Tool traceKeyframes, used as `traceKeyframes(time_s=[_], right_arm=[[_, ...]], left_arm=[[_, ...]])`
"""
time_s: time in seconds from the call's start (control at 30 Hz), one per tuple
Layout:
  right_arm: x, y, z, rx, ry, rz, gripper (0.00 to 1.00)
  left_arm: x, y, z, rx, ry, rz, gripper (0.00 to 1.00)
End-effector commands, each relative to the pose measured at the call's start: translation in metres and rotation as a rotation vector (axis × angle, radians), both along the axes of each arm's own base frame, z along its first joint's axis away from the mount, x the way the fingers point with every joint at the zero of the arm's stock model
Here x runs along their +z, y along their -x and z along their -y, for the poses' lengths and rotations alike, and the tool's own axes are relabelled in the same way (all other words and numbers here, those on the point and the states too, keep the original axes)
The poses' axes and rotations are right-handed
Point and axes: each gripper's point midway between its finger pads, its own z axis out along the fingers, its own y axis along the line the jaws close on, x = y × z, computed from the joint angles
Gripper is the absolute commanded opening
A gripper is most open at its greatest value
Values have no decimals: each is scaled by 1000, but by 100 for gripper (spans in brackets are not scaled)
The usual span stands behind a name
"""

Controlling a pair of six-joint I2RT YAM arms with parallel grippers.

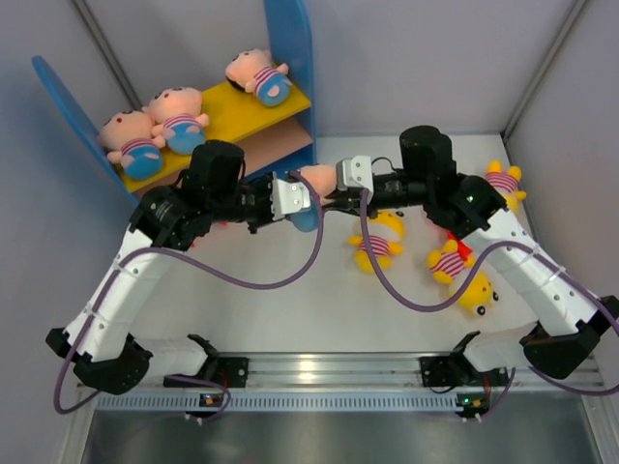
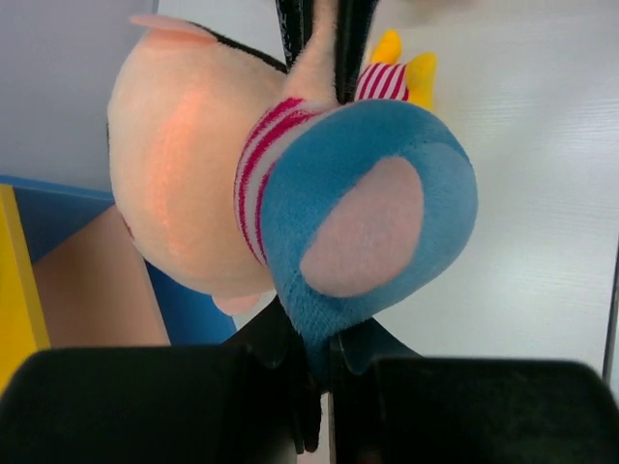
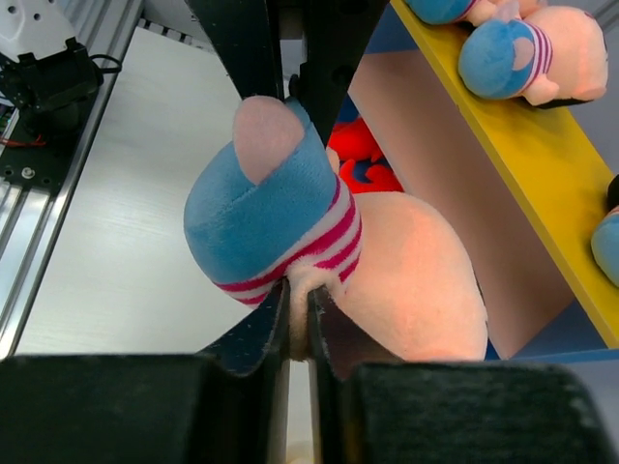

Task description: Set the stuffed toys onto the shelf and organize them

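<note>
Both grippers hold one pink-faced doll [image 1: 315, 178] in a striped shirt above the table, in front of the shelf [image 1: 232, 101]. My left gripper [image 1: 306, 209] is shut on its blue bottom, which shows in the left wrist view [image 2: 368, 222]. My right gripper [image 1: 327, 191] is shut on a pink limb by the shirt, which shows in the right wrist view [image 3: 300, 290]. Three pink-faced dolls [image 1: 177, 111] lie on the yellow upper board. A red toy [image 3: 356, 155] sits on the table in front of the shelf.
Yellow striped creatures lie on the table at right [image 1: 379, 242], [image 1: 448, 261], [image 1: 479, 290], with one more by the right wall [image 1: 503, 182]. The shelf's blue side panel [image 1: 290, 48] stands just behind the held doll. Grey walls close in on both sides.
</note>
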Motion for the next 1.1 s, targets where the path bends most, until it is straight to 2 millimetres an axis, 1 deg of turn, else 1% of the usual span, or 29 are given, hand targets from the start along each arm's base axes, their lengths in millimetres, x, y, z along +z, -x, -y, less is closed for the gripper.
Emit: traceKeyframes(time_s=[0.0, 0.03, 0.07, 0.1, 0.13, 0.17, 0.2, 0.23, 0.27, 0.33, 0.37, 0.43, 0.47, 0.5, 0.53, 0.57, 0.6, 0.63, 0.67, 0.7, 0.73, 0.77, 0.8, 0.9, 0.93, 1.03, 1.07], right_arm=[[15, -3, -3, -6, -61, 61, 15], [15, -7, -2, -38, -68, 55, 24], [10, -15, 2, -96, -60, 58, 40], [9, -20, 5, -131, -63, 62, 49], [12, -26, 6, -169, -82, 72, 58], [8, -28, 11, -201, -81, 72, 74], [7, -35, 16, -251, -82, 82, 79], [4, -38, 19, -275, -89, 81, 84], [8, -40, 25, -313, -106, 99, 91], [8, -41, 31, -339, -125, 103, 94], [8, -40, 36, -348, -137, 112, 95], [4, -38, 41, -358, -141, 112, 95], [5, -39, 43, -363, -144, 114, 95], [3, -38, 44, -361, -142, 112, 95], [1, -37, 46, -363, -141, 109, 95], [0, -36, 46, -360, -139, 107, 95], [0, -34, 45, -356, -139, 105, 95], [-1, -33, 46, -353, -140, 106, 95], [-2, -33, 47, -351, -139, 104, 95], [-4, -32, 47, -350, -136, 101, 95], [-4, -30, 48, -348, -136, 101, 95], [-5, -30, 48, -348, -135, 100, 95], [-9, -28, 49, -346, -127, 97, 95], [-13, -27, 50, -343, -121, 93, 95], [-14, -26, 51, -344, -122, 91, 95], [-18, -23, 51, -337, -123, 84, 95], [-19, -22, 51, -331, -123, 84, 95]], left_arm=[[20, -21, -5, 83, -3, 89, 0], [23, -30, -9, 122, -16, 118, 0], [27, -39, -12, 164, -25, 143, 0], [33, -49, -18, 217, -35, 182, 0], [44, -64, -29, 299, -45, 245, 0], [50, -72, -34, 327, -68, 297, 0], [58, -77, -38, 355, -70, 337, 0], [69, -87, -52, 437, -90, 393, 0], [79, -96, -54, 463, -90, 448, 0], [94, -106, -62, 526, -95, 516, 0], [104, -115, -68, 570, -106, 572, 0], [105, -126, -71, 587, -133, 603, 0], [111, -136, -69, 603, -121, 629, 0], [112, -143, -70, 611, -120, 636, 0], [107, -162, -78, 638, -149, 633, 0], [117, -171, -82, 652, -132, 652, 0], [121, -181, -87, 670, -130, 662, 0], [122, -195, -104, 715, -145, 666, 0], [123, -212, -109, 741, -152, 669, 0], [127, -223, -123, 780, -153, 686, 0], [122, -236, -127, 786, -177, 691, 0], [123, -243, -132, 801, -183, 708, 0], [124, -254, -139, 811, -190, 732, 0], [118, -271, -151, 830, -216, 737, 0], [109, -280, -151, 824, -234, 725, 0], [93, -295, -157, 827, -270, 711, 0], [93, -297, -157, 825, -267, 712, 0]])
